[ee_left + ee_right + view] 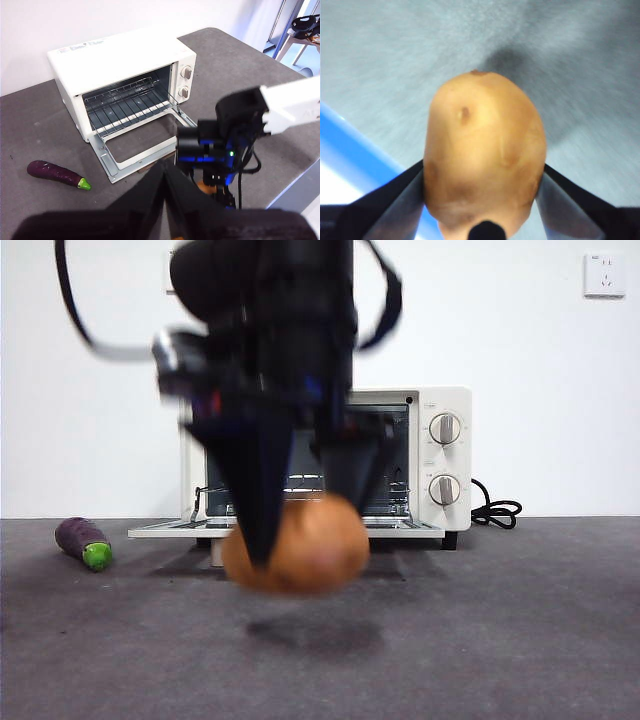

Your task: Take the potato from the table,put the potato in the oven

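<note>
Potato [300, 545]: held in my right gripper [300, 540], jaws clamped on its two flanks, lifted clear of the bench [520, 640], with its shadow on the surface below it at lower centre of the front view. In the right wrist view the potato [485, 155] fills the centre, its long axis running out along my jaws. The oven [440, 455] stands directly behind the potato at frame centre, door dropped flat and open, wire rack exposed; the coming move, as I judge it, turns on carrying the potato straight back and over that lowered door. My right arm descends from the top of the front view, wrist pointing steeply down. My left gripper [167, 200] waits high, jaws pressed together on nothing. The eggplant [84, 542] lies at far left, well apart.
</note>
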You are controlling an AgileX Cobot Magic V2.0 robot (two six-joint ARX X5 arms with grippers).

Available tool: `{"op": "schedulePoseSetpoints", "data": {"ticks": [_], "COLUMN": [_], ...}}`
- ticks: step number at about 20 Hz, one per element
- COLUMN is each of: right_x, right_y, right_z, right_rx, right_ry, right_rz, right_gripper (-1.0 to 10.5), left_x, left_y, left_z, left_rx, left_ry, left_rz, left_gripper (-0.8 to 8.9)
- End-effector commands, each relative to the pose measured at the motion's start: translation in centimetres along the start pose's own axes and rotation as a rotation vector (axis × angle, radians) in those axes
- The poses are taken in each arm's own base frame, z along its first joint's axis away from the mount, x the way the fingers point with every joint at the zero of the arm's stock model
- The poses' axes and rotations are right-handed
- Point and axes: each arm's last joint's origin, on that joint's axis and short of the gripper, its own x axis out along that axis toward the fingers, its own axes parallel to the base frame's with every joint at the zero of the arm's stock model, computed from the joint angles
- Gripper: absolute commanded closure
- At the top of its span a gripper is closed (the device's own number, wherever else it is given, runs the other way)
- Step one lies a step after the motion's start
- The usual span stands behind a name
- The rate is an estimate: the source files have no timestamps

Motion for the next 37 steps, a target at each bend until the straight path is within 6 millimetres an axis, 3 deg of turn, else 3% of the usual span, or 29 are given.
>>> {"op": "schedulePoseSetpoints", "data": {"ticks": [1,5,12,15,18,23,28,33,37], "right_x": [-2.7,-7.5,-9.6,-10.0,-9.2,-6.0,-4.6,-1.7,-1.1], "right_y": [0.1,-0.4,-3.8,-6.7,-9.2,-12.7,-14.5,-15.5,-16.7], "right_z": [1.0,3.4,6.4,6.8,6.8,7.7,8.8,9.7,10.1], "right_rx": [0.012,0.009,0.090,0.159,0.212,0.279,0.310,0.333,0.385], "right_ry": [-0.054,-0.354,-0.724,-0.796,-0.775,-0.713,-0.776,-0.732,-0.774], "right_rz": [0.002,-0.061,-0.122,-0.153,-0.172,-0.162,-0.177,-0.189,-0.230], "right_gripper": [9.1,9.1,9.1,9.1,9.1,9.1,9.1,9.1,9.1], "left_x": [-0.2,-0.5,-0.5,-0.5,-0.5,-0.3,0.0,0.6,0.7], "left_y": [0.0,-0.1,-0.1,-0.1,-0.1,0.0,0.0,0.1,0.1], "left_z": [-0.1,-0.2,-0.2,-0.2,-0.2,-0.2,0.0,0.2,0.2], "left_rx": [-0.002,-0.001,0.000,0.000,0.001,0.000,0.004,0.010,0.012], "left_ry": [-0.009,-0.016,-0.018,-0.018,-0.018,-0.012,-0.003,0.012,0.015], "left_rz": [0.000,0.000,0.000,0.000,0.000,0.000,0.000,0.000,-0.001], "left_gripper": [8.19,8.19,8.19,8.19,8.19,8.19,8.19,8.19,8.19]}}
